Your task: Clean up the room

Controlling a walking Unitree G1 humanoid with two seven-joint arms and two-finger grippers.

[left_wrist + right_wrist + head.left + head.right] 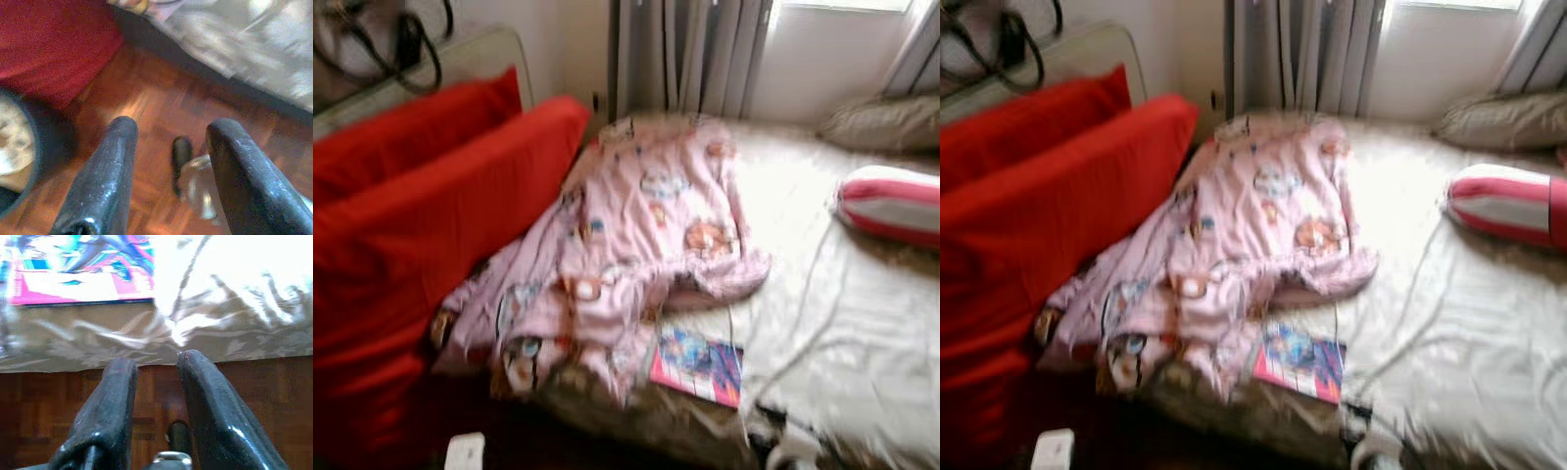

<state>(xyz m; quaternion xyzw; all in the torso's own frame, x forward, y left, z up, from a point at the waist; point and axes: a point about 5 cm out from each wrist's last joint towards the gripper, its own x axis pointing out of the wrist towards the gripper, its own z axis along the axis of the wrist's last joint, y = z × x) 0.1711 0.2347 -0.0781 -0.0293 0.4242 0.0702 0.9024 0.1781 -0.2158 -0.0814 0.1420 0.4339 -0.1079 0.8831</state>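
A crumpled pink blanket (626, 245) with cartoon prints lies across the left half of the bed (862, 352). A bright pink and blue book (697, 365) rests at the bed's near edge, just below the blanket. In the right wrist view my right gripper (156, 361) hangs open over the wooden floor, close to the bed's side, and the book (83, 269) lies beyond its fingertips. My left gripper (172, 129) is open above the floor with nothing between its fingers. The pictures are blurred.
Two red cushions (421, 215) lean at the left of the bed. A red and white striped pillow (891, 204) and a beige pillow (881, 122) lie at the right. A crease runs over the sheet. A small white part of my left arm shows above the floor.
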